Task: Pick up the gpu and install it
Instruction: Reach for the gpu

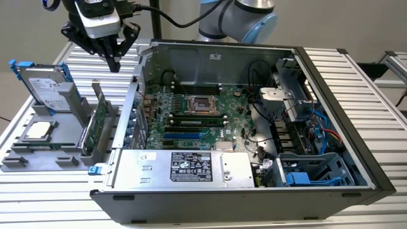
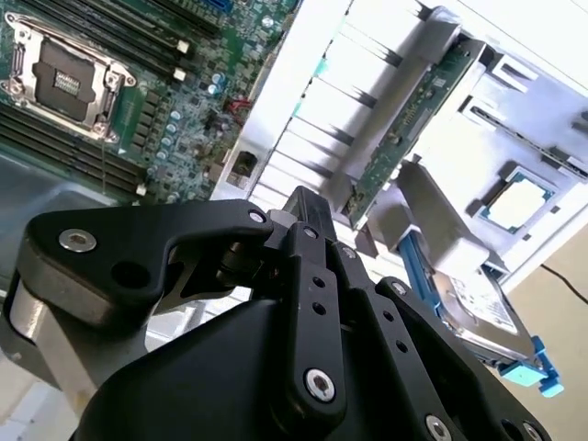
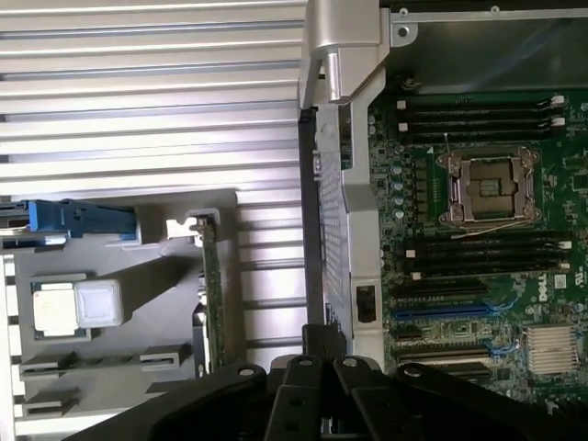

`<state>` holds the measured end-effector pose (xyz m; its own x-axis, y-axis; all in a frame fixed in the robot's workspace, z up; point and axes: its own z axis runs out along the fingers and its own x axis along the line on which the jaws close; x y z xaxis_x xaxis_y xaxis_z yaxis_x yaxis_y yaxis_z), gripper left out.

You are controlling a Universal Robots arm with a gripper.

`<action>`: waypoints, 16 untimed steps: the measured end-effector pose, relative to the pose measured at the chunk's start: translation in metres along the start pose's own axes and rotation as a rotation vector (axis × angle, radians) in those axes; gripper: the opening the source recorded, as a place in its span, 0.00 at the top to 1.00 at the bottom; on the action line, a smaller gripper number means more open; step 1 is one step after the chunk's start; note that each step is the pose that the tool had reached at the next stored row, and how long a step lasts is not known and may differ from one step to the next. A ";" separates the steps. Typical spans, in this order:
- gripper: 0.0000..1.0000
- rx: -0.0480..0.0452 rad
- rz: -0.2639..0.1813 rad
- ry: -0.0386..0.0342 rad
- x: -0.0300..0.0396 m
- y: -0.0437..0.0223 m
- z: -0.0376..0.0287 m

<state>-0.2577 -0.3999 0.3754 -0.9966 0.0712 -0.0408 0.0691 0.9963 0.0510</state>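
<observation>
The gpu [image 1: 95,125] stands on edge in a slot of the grey parts holder [image 1: 38,160], at the exterior view's left beside the open computer case. It is a thin green card with a silver bracket at its far end. It also appears as a green card [image 2: 406,124] in the second wrist view and as a narrow green edge [image 3: 213,299] in the first wrist view. My gripper [image 1: 115,66] hangs in the air above and beyond the card, well clear of it. Its black fingers [image 2: 308,207] are shut together on nothing, and their tip [image 3: 323,338] points down near the case's rear wall.
A silver hard drive with blue clips [image 1: 45,88] leans in the holder, and a square processor chip [image 1: 39,130] lies in front of it. The open case [image 1: 330,95] holds the motherboard [image 1: 190,119] and a power supply [image 1: 190,167]. Ribbed table slats [image 1: 356,71] surround everything.
</observation>
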 end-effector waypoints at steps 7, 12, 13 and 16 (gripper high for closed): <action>1.00 -0.0003 0.000 0.0000 0.0128 -0.0014 -0.0006; 1.00 -0.0002 0.000 0.0001 0.0208 -0.0023 -0.0010; 1.00 -0.0002 0.000 0.0000 0.0223 -0.0025 -0.0011; 1.00 -0.0003 0.000 0.0000 0.0261 -0.0033 -0.0012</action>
<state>-0.2840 -0.4014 0.3753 -0.9966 0.0712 -0.0408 0.0691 0.9963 0.0513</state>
